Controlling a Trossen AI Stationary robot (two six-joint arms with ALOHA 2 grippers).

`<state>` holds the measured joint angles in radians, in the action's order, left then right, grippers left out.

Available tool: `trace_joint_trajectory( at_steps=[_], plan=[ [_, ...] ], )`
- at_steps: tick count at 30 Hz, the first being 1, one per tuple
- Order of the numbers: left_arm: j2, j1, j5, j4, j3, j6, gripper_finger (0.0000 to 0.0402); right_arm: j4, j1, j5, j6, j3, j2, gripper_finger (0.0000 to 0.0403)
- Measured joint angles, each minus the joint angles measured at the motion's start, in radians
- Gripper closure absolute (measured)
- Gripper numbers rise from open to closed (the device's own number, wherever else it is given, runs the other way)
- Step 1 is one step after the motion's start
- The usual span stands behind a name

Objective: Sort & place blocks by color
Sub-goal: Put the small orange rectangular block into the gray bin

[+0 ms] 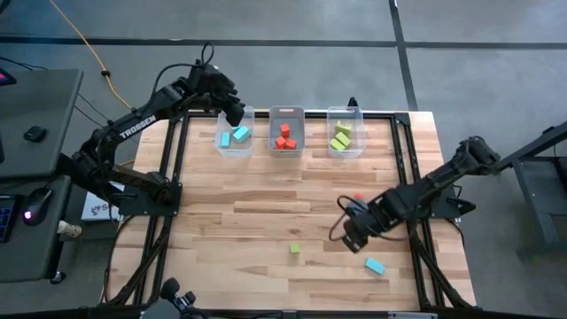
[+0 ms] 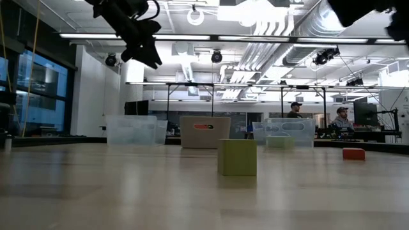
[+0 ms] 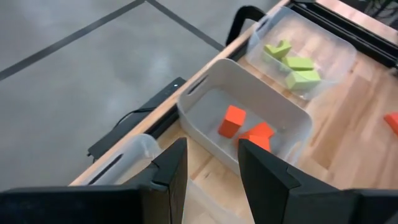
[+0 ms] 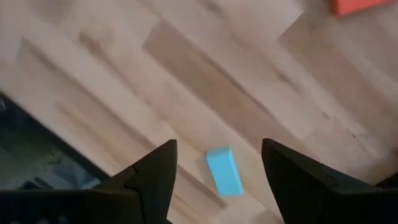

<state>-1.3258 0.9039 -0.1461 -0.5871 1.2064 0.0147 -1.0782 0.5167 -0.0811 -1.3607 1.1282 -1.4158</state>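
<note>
Three bins stand in a row at the table's far edge. The left bin [image 1: 235, 133] holds light blue blocks, the middle bin [image 1: 285, 133] red-orange ones [image 3: 233, 121], and the right bin [image 1: 344, 133] lime green ones [image 3: 292, 65]. My left gripper [image 1: 235, 111] hangs open and empty above the left bin's far part [image 3: 211, 165]. A lime green cube [image 1: 295, 249] [image 2: 237, 157], a light blue bar [image 1: 376, 265] [image 4: 224, 171] and a red-orange block [image 1: 358, 197] [image 2: 353, 153] lie loose on the table. My right gripper [image 1: 352, 237] [image 4: 219, 146] hovers open and empty above the table beside the blue bar.
A black frame runs along the table's left, far and right edges. Bare wood lies between the bins and the loose blocks. Beyond the left edge stands a side desk with a mouse [image 1: 32, 215]. People sit far back in the room [image 2: 295, 110].
</note>
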Motion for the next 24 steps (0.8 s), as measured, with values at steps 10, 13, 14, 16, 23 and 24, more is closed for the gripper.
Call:
trace_joint_trajectory(
  at_steps=[10, 13, 14, 16, 23, 24],
  plan=[
    [0.000, -0.095, -0.001, 0.000, 0.000, 0.040, 0.0284, -0.002, 0.193, 0.084, -0.070, 0.000, 0.000, 0.0178],
    [0.000, -0.125, -0.001, 0.001, 0.000, 0.083, 0.0284, -0.014, 0.223, 0.192, -0.075, 0.000, 0.000, 0.0178],
    [0.000, -0.134, -0.001, 0.001, 0.000, 0.092, 0.0284, -0.031, 0.226, 0.220, -0.077, 0.000, 0.000, 0.0178],
    [0.000, -0.150, -0.001, 0.001, 0.000, 0.108, 0.0284, -0.090, 0.219, 0.266, -0.135, 0.000, 0.000, 0.0178],
    [0.000, -0.198, -0.001, 0.001, 0.000, 0.139, 0.0284, -0.198, 0.119, 0.310, -0.403, 0.000, 0.000, 0.0178],
    [0.000, -0.202, -0.001, 0.001, 0.000, 0.139, 0.0284, -0.194, 0.099, 0.311, -0.433, 0.000, 0.000, 0.0178]
  ],
)
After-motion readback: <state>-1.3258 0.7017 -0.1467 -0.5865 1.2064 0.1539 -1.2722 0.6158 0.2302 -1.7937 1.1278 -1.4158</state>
